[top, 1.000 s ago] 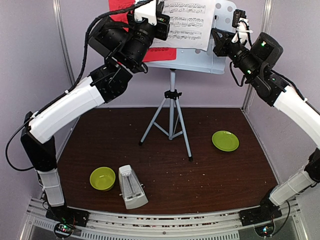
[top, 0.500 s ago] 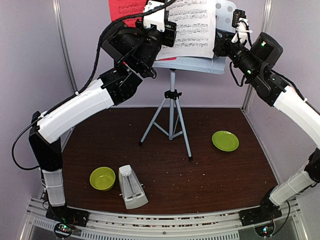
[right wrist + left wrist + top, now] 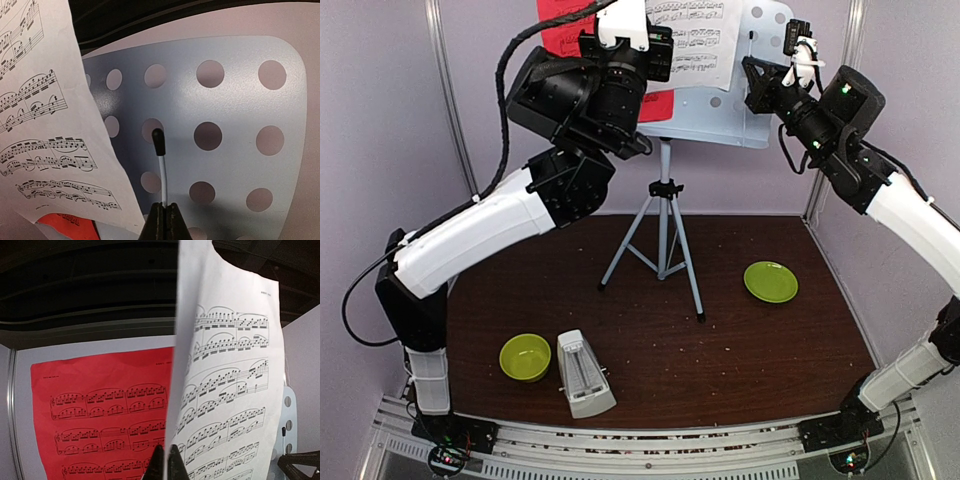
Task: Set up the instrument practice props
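Note:
My left gripper (image 3: 638, 52) (image 3: 165, 464) is shut on the left edge of the white sheet (image 3: 698, 42) (image 3: 227, 380) of music notes and holds it up in front of the perforated pale music stand (image 3: 745, 112) (image 3: 235, 100). The red sheet (image 3: 558, 28) (image 3: 100, 410) rests on the stand behind it, at the left. My right gripper (image 3: 752, 82) (image 3: 164, 221) is shut on a thin white rod with a black tip (image 3: 160, 170) in front of the stand's right half. The white metronome (image 3: 583, 375) lies on the table near the front.
The stand's tripod (image 3: 663, 235) stands at the middle of the brown table. A lime-green bowl (image 3: 525, 357) sits left of the metronome. A lime-green plate (image 3: 770, 282) lies at the right. Walls close in on the left, back and right.
My left arm has swung slightly right, holding the white sheet at about the same height against the stand. The right arm has stayed in place.

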Controlling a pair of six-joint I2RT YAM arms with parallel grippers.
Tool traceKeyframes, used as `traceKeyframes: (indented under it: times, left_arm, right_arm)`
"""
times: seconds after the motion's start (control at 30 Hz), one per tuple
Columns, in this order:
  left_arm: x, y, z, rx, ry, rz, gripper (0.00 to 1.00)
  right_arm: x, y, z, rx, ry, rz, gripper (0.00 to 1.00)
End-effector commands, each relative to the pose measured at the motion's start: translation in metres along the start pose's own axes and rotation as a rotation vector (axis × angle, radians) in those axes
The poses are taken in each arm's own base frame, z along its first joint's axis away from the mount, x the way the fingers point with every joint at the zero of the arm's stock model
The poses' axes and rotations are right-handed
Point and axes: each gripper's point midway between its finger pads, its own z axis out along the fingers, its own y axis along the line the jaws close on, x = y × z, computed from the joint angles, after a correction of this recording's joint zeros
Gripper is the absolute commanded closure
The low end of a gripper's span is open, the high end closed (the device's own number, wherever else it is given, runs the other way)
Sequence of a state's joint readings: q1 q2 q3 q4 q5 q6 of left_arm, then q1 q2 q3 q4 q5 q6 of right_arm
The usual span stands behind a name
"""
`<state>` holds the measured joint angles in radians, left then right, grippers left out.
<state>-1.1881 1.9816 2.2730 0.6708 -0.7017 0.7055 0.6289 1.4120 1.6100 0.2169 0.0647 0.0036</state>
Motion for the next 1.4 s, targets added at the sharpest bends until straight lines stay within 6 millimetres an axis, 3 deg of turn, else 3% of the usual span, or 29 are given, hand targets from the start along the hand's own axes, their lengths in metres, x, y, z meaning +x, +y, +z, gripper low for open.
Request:
traceKeyframes:
  times: [0.0, 0.2, 0.47, 0.73, 1.13, 1.37]
  left_arm:
    - [-0.004, 0.010, -0.002, -0.076, 0.000, 0.021, 1.00]
    - [0.009, -0.015, 0.000, -0.002, 0.016, -0.003, 1.00]
    - [0.003, 0.001, -0.001, -0.104, 0.007, -0.063, 1.00]
    - [0.010, -0.026, -0.003, -0.039, 0.027, -0.067, 1.00]
    - [0.020, -0.092, -0.013, 0.234, -0.024, 0.001, 1.00]
    - [0.045, -0.082, 0.006, 0.293, 0.049, -0.077, 1.00]
  right_arm:
    - [0.001, -0.002, -0.006, 0.017, 0.007, -0.009, 1.00]
    - [0.000, 0.000, -0.008, 0.011, 0.006, -0.013, 1.00]
    - [0.000, -0.001, -0.010, 0.018, 0.005, -0.026, 1.00]
    - [0.000, 0.002, -0.010, 0.012, 0.002, -0.026, 1.00]
    - [0.000, 0.005, -0.012, 0.004, 0.002, -0.036, 1.00]
    - [0.000, 0.004, -0.015, 0.004, 0.004, -0.048, 1.00]
